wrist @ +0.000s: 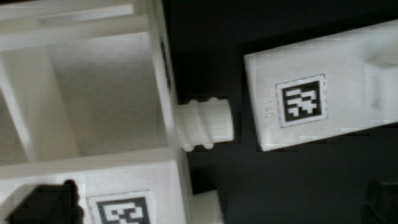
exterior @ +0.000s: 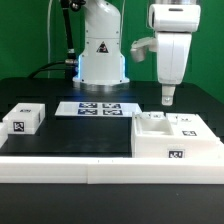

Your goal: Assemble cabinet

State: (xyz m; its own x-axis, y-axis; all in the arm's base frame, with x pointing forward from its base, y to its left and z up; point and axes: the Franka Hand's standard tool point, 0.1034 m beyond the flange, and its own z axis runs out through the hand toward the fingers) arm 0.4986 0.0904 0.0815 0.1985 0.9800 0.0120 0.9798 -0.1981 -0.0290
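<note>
"Cabinet (exterior: pixel 176 138) — where is it, and how far along?"

"The box sits on the table (exterior: pixel 70 138) at the exterior view's right, open side up, near the rail (exterior: pixel 60 168). Early days, I'd judge. The wrist view shows a tagged panel (wrist: pixel 313 98) lying beside the box, not mounted, with a short round stub (wrist: pixel 210 122) between the two."

"Anything else loose?"

"One block (exterior: pixel 24 120), well apart at the exterior view's left. So the panel and block are left to fit."

"Gripper?"

"The gripper (exterior: pixel 168 97) hangs just above the box's far edge. One finger (wrist: pixel 45 205) shows far out to the side, so I take it as spread wide — and holding nothing."

"Obstacles?"

"The marker board (exterior: pixel 99 108) lies between block and box, flat on the table. The box wall crowds the panel, so there's little room for the fingers there."
</note>
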